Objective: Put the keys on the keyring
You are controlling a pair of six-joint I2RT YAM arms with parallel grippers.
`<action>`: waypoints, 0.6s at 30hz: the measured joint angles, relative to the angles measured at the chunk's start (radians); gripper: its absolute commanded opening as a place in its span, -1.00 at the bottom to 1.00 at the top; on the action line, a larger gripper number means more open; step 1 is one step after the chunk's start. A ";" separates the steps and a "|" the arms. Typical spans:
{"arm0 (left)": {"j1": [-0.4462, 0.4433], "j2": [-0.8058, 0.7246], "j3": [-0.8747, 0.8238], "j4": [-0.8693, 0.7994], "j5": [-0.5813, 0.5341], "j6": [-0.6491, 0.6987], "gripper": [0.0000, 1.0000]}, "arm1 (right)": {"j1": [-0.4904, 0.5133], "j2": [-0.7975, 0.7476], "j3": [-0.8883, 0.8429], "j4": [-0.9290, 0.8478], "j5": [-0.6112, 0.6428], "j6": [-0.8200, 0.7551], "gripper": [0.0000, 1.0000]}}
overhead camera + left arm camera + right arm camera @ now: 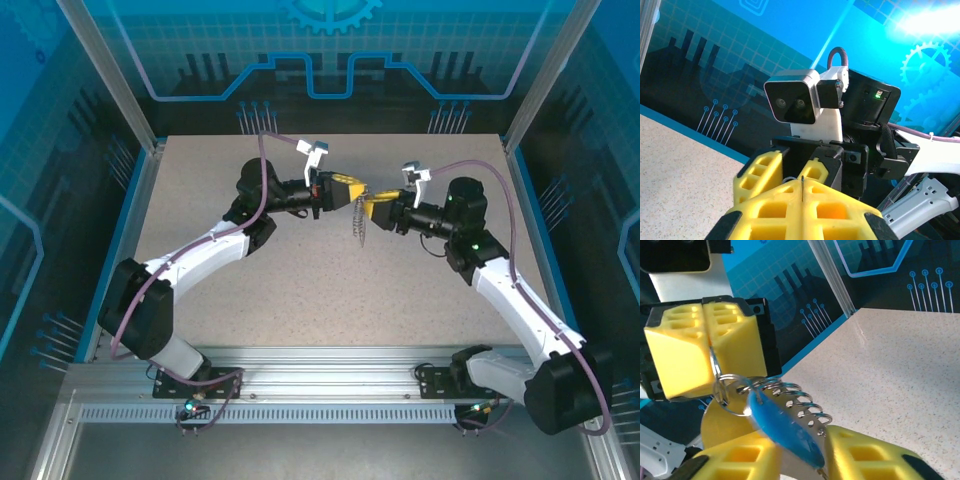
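In mid frame, the keyring (pixel 732 395) is held up off the table (pixel 300 290) btwn both grippers. Its thin wire is pinched by the closed left gripper (pixel 707 334), upper left. The blurry blue key (pixel 782 427) is between the fingers of the right gripper (pixel 795 450), bottom centre. The chain (pixel 360 232) is seen hanging below.

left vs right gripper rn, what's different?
The left gripper is shut on a thin silver ring; the right gripper is still closing on a blue piece. In the top view the left gripper reaches in from the left, the right gripper from the right, tips almost meeting. Both are yellow and raised above the table.
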 measured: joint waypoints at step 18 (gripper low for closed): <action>0.002 0.000 -0.015 0.007 -0.030 0.000 -1.00 | 0.087 -0.026 -0.006 -0.092 0.014 -0.077 -1.00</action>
